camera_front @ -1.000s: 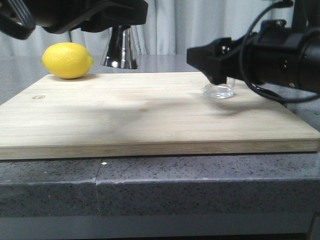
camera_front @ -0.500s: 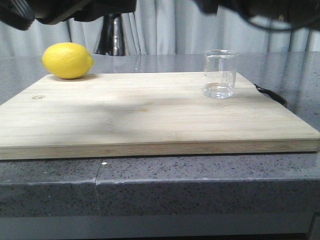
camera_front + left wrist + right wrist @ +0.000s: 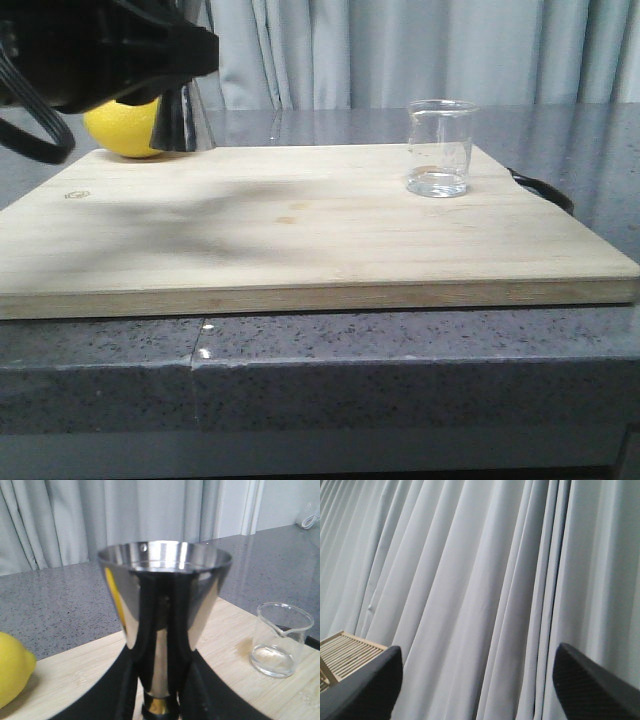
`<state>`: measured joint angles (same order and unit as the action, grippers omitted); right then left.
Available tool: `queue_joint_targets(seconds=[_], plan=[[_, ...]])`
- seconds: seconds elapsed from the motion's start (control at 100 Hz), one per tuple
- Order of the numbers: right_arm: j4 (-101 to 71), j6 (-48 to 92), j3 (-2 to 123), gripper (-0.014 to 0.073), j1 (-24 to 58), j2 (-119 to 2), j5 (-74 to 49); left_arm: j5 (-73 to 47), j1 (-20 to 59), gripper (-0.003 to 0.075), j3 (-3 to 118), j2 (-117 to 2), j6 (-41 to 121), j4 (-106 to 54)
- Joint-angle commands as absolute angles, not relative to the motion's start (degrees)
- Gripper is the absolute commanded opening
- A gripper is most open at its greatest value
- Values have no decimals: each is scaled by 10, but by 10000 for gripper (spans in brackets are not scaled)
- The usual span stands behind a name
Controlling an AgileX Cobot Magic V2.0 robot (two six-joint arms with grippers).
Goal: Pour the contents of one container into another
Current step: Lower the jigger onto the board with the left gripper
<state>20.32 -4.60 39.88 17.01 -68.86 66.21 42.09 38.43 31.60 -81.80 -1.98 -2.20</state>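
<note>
One glass beaker (image 3: 440, 148) upright on the far right part of the single wooden board (image 3: 300, 230), a little clear liquid at its bottom, nothing touching it; also seen in the left wrist view (image 3: 281, 639). One steel jigger (image 3: 162, 615) clamped at the waist by the left gripper (image 3: 160, 700), upright, near the board's far left corner, well apart from the beaker. One lemon (image 3: 118, 130) just behind, partly hidden. Right gripper (image 3: 475, 680) spread wide, grasping nothing, facing only curtain (image 3: 485, 580).

Small clear glass beaker (image 3: 440, 147): upright, far right on your board, thin liquid layer at bottom. Shiny steel hourglass jigger (image 3: 162, 610): upright, gold waist band, far left.
</note>
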Motion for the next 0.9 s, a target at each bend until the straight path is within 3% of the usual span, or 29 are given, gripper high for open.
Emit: queue_joint_targets(seconds=[0.0,0.89], plan=[[198,-48,417,555,167,-651,709,511,379,64,330,-825,-24,-25],[199,-48,417,555,167,-604,669,636,372,64,285,-916,-39,-50]])
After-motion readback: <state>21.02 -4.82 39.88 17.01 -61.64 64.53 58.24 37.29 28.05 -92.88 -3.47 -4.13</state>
